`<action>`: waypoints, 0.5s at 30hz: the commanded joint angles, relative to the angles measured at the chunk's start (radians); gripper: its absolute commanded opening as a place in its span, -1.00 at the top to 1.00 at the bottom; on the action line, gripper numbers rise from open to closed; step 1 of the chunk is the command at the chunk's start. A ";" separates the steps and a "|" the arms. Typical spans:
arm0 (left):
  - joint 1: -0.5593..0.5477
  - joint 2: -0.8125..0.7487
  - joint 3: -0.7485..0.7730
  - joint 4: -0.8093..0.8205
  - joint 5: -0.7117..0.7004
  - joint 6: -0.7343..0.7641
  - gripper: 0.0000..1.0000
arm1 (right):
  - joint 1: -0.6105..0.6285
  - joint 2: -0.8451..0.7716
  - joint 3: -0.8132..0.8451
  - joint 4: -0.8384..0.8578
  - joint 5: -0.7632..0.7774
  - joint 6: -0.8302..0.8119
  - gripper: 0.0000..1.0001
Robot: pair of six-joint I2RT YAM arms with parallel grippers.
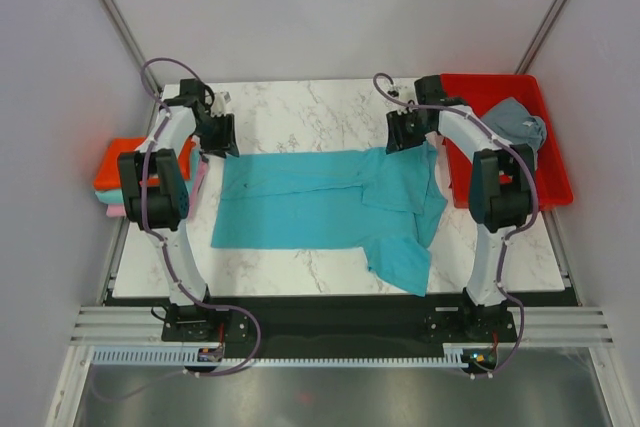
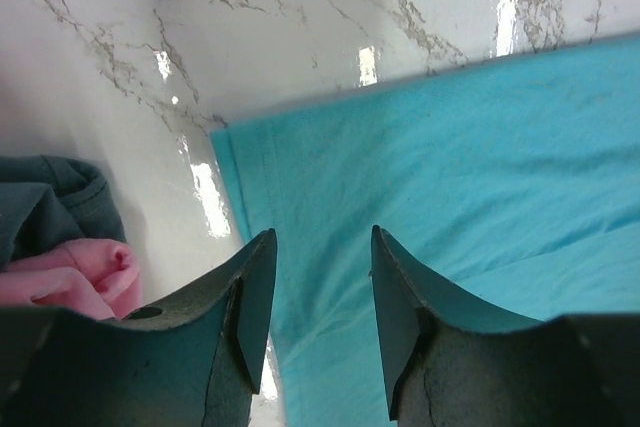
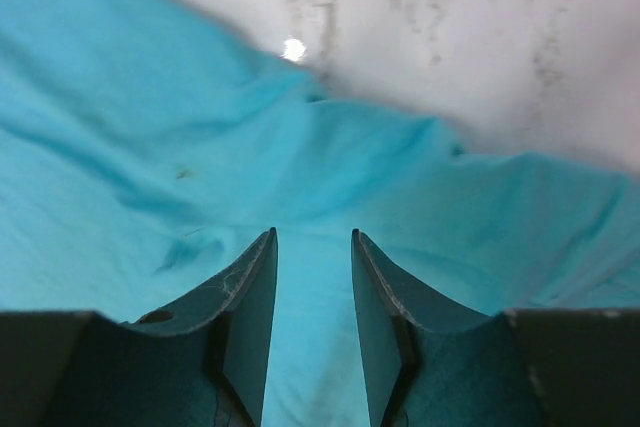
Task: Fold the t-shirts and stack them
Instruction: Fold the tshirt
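Note:
A turquoise t-shirt [image 1: 300, 202] lies spread across the marble table, its right part bunched and one flap hanging toward the near edge. My left gripper [image 1: 218, 137] hovers at the shirt's far left corner. In the left wrist view the left gripper [image 2: 323, 232] is open over the shirt's edge [image 2: 450, 147], with nothing between the fingers. My right gripper [image 1: 408, 137] is at the shirt's far right. In the right wrist view the right gripper [image 3: 314, 233] is open just above the rumpled turquoise cloth [image 3: 150, 127]. A slate grey t-shirt [image 1: 518, 122] lies crumpled in the tray.
A rigid red tray [image 1: 555, 162] sits at the table's right edge. Off the left edge lies a pile with an orange-red t-shirt [image 1: 110, 162]. A dark teal t-shirt [image 2: 40, 197] and a pink t-shirt [image 2: 70, 277] show beside the left fingers.

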 commanded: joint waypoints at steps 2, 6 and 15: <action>-0.003 0.021 0.019 -0.012 -0.022 -0.045 0.00 | -0.058 0.100 0.097 0.018 0.032 0.017 0.14; -0.003 0.039 0.034 -0.004 -0.121 -0.026 -0.18 | -0.096 0.152 0.148 0.021 0.054 0.000 0.14; -0.004 0.159 0.120 -0.003 -0.138 -0.016 -0.12 | -0.119 0.192 0.176 0.022 0.064 -0.014 0.13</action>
